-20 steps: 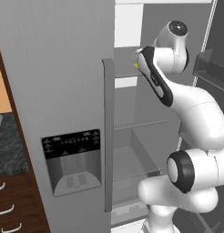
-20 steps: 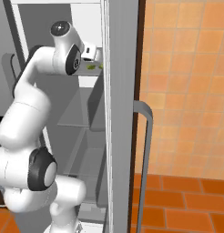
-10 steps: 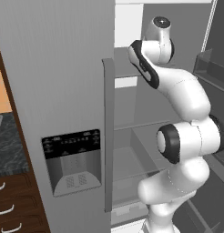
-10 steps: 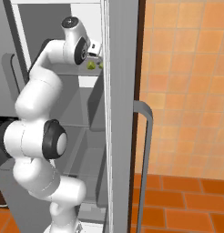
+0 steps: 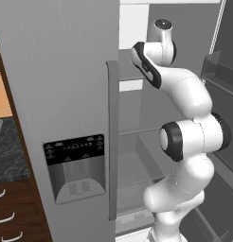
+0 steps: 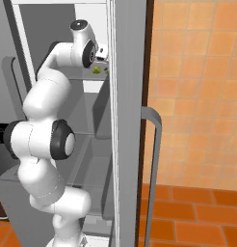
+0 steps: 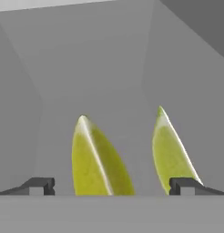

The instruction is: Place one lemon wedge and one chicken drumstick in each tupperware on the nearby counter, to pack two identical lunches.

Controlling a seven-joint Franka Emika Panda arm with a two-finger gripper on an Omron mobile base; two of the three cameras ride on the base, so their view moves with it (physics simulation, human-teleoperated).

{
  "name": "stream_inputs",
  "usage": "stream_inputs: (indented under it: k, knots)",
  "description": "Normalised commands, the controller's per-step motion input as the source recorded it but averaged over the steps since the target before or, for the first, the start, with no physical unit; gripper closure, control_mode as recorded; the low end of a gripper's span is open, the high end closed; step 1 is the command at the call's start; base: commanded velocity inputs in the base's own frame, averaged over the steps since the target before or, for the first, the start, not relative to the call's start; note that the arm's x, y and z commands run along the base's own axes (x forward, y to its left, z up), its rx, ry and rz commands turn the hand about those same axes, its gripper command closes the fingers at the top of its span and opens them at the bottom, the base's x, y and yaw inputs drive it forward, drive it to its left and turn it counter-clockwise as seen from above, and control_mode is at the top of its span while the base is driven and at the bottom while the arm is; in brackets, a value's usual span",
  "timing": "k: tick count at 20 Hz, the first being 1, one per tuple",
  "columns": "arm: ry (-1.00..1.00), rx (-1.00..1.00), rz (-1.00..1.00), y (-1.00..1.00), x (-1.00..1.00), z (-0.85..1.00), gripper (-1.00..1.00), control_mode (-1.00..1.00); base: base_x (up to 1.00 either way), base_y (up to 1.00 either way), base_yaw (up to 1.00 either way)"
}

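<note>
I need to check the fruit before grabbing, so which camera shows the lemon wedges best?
The hand view: both lemon wedges stand close and large, the left one between the open jaws. The right base view shows small green specks on the fridge shelf.

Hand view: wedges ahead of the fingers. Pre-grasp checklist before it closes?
1. Jaws open: ok, fingertips stand wide apart.
2. Nearer lemon wedge lies between the tips: ok.
3. Second lemon wedge clear of the right tip: not ok, it sits just above it.
4. Wedges apart from each other: ok, grey gap between them.
5. Arm reaching the fridge shelf: ok, hand is at the green pieces.
6. Depth to the wedge: cannot tell.
</note>
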Motion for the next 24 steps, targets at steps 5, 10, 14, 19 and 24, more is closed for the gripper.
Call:
stream_inputs:
  k: [5, 10, 14, 19, 24]
  knots:
    - [0.00, 0.00, 0.00, 0.31, 0.05, -0.51, 1.00, -1.00, 0.00, 0.00, 0.00]
    - [-0.02, -0.01, 0.00, 0.00, 0.13, -0.16, 1.00, -1.00, 0.00, 0.00, 0.00]
    - [-0.02, 0.00, 0.00, 0.00, -0.26, -0.07, 1.00, -1.00, 0.00, 0.00, 0.00]
    - [-0.40, 0.03, -0.04, 0.00, -1.00, 0.43, 1.00, -1.00, 0.00, 0.00, 0.00]
    - [-0.59, 0.00, 0.00, -0.02, -1.00, -0.35, 1.00, -1.00, 0.00, 0.00, 0.00]
